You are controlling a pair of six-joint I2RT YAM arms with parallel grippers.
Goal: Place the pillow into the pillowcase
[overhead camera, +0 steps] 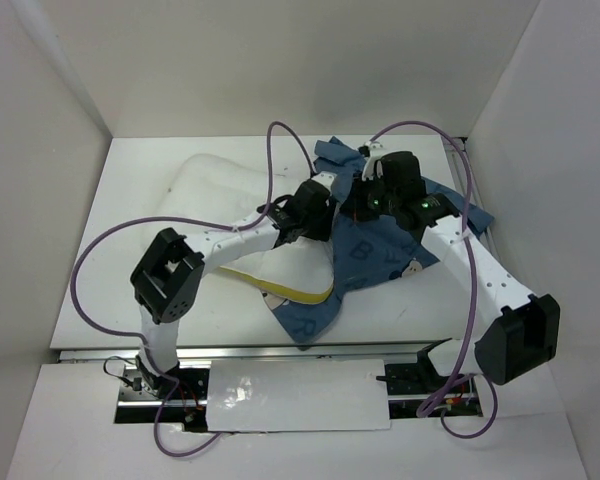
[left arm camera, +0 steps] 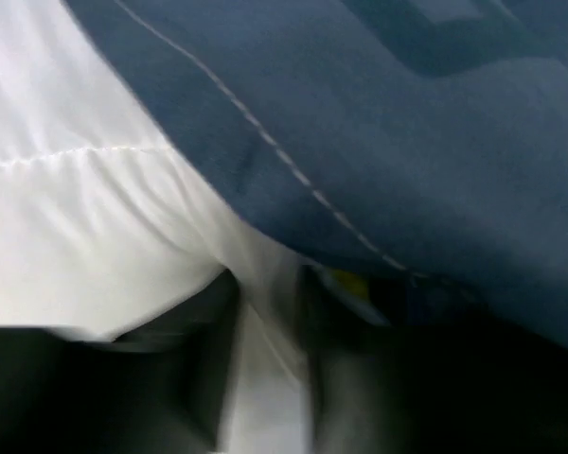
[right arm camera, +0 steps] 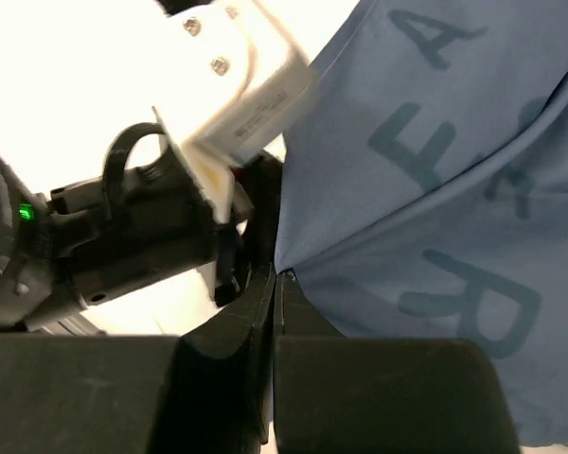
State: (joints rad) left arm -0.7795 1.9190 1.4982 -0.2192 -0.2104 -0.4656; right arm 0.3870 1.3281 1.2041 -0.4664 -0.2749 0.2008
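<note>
The white pillow (overhead camera: 215,190) lies at the back left of the table, its yellow trim (overhead camera: 290,292) showing near the front. The dark blue pillowcase (overhead camera: 380,250) lies crumpled over the pillow's right end. My left gripper (overhead camera: 315,215) sits at the case's opening, partly open, with a fold of white pillow fabric (left arm camera: 95,236) between its blurred dark fingers (left arm camera: 180,378); blue case cloth (left arm camera: 407,123) hangs over it. My right gripper (overhead camera: 365,200) is just right of the left one. Its jaws (right arm camera: 277,284) are shut on the pillowcase's edge (right arm camera: 435,189), holding it lifted.
White walls enclose the table (overhead camera: 140,300) on the left, back and right. Purple cables (overhead camera: 275,150) arc over both arms. The left arm's white wrist (right arm camera: 227,76) is very close to my right gripper. A metal rail (overhead camera: 280,352) runs along the front edge.
</note>
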